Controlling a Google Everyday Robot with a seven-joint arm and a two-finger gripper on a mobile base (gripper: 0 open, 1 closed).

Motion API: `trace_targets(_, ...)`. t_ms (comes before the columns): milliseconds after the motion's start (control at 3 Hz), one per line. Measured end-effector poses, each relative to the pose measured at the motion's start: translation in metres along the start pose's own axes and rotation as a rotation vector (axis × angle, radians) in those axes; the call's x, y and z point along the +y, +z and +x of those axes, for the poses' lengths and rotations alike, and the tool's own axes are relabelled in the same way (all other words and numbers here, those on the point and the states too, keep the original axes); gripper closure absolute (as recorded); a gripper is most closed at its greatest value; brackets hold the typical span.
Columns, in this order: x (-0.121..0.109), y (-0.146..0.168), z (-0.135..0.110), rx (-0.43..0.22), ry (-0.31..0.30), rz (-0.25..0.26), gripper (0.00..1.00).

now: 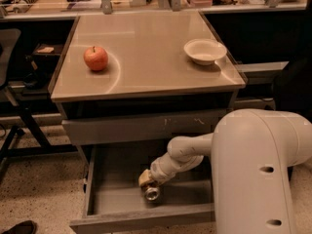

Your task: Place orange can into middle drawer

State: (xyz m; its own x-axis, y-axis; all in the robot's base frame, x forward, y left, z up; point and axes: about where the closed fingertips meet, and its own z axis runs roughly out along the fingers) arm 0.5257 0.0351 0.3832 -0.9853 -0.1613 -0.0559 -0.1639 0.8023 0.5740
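The wide, shallow grey middle drawer (113, 201) stands pulled out, its rectangular tray open to view from above. Inside this drawer, a little right of its middle and near its front panel, lies the small orange can (152, 193), tipped on its side so that one silver metal end faces outward. The robot's pale two-finger gripper (146, 181) is down inside the drawer too, directly above and touching the can; whether it clasps the can or merely rests against it cannot be told. The smooth white arm (184, 153) reaches into the drawer from its right side, coming off the bulky white robot body (263, 174), which covers the drawer's right end. Just above the drawer sits a closed grey drawer front with pale scratch marks (146, 128). Higher still over the drawer spreads a glossy beige tabletop (146, 43), with a round red-orange apple (96, 58) above the drawer's left part and a shallow white bowl (204, 50) above its right part.
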Motion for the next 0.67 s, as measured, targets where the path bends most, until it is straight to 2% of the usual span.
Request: trace_targets(667, 0.0, 0.0001, 0.0, 0.0, 0.0, 0.0, 0.13)
